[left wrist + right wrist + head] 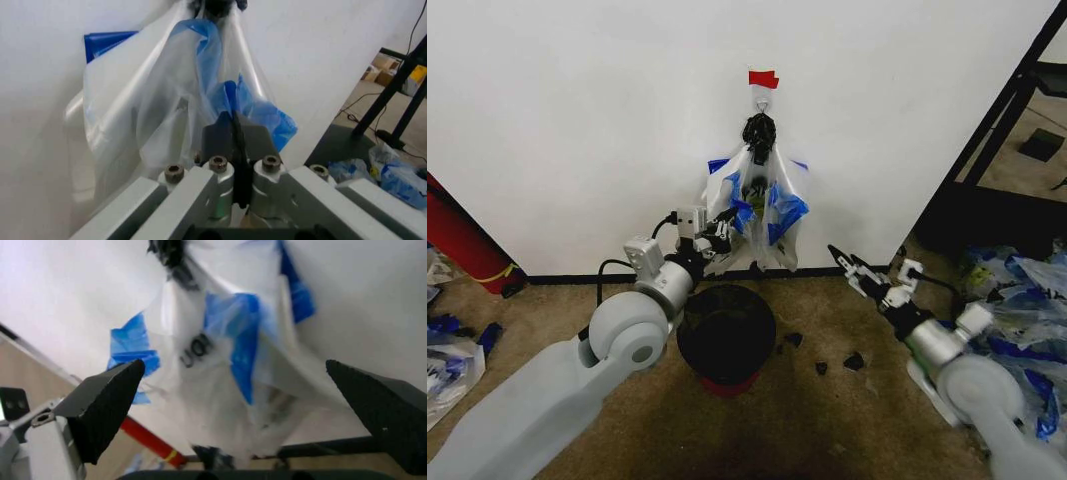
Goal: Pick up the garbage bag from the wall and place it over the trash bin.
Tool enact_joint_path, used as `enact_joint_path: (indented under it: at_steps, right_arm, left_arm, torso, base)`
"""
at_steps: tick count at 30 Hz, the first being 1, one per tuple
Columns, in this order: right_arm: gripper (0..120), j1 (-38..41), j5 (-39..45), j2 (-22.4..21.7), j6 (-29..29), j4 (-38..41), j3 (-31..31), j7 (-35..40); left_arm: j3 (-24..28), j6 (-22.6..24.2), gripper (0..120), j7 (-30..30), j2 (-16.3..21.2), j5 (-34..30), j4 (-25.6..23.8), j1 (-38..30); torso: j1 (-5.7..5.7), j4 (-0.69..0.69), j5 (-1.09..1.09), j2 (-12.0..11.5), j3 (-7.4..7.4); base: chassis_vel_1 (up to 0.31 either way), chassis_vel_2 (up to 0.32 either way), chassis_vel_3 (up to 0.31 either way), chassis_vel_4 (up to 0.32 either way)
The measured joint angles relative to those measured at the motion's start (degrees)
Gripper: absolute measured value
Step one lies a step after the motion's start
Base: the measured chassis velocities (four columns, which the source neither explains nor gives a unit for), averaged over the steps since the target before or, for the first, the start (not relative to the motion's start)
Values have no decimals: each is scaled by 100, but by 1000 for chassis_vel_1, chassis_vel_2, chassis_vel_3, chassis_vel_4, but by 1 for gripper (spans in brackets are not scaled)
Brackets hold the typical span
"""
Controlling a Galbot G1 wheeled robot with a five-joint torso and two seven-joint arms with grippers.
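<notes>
1. The garbage bag (757, 205) hangs from a small hook (763, 100) under a red tape strip (763, 78) on the wall (577, 120), so the lift-off is not yet done.
2. The left pincer (720, 232) is at the bag's lower left side. The left wrist view shows its fingers (223, 137) pressed together with a fold of the garbage bag (167, 100) apparently nipped between them.
3. The right pincer (852, 268) is moving low to the right of the bag, apart from it, its fingers spread wide.
4. The trash bin (725, 335) stands on the floor just near of the wall, below the bag, with nothing over its rim. By my judgement, unhooking, carrying and draping all remain.
5. The head view alone gives the layout: hook, bag, bin and both arms together.
6. The left wrist view alone shows the pinch up close.
7. The right wrist view looks up between its spread fingers (107, 405) at the garbage bag (227, 355), showing black lettering on the plastic.
</notes>
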Motion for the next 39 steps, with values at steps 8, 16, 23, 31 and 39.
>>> enact_joint_path:
  at_steps: [8,16,23,31,39]
  right_arm:
    - [100,676,-3,274,-139,-495,-616,-203]
    - [100,1212,-124,525,-139,-1188,-860,-210]
    - [97,1462,-135,612,-160,-1503,-894,-284]
    - [87,1769,-219,775,-163,-1661,-1127,-275]
    - [87,1852,-242,807,-177,-1710,-1167,-213]
  left_arm:
    - [36,15,0,-7,-43,29,49,-17]
    - [82,16,0,-1,-56,37,113,-49]
    - [130,17,0,-3,-53,37,145,-73]
    - [107,20,0,-5,-9,44,109,-29]
    - [86,21,0,-15,12,46,87,1]
  torso:
    - [0,-3,-2,-1,0]
    - [0,-2,-1,-1,0]
    - [0,-3,-2,-1,0]
    - [0,-1,-1,-1,-1]
    - [0,-2,-2,-1,-1]
  base:
    - [0,0,0,0]
    - [0,0,0,0]
    - [0,0,0,0]
    - [0,0,0,0]
    - [0,0,0,0]
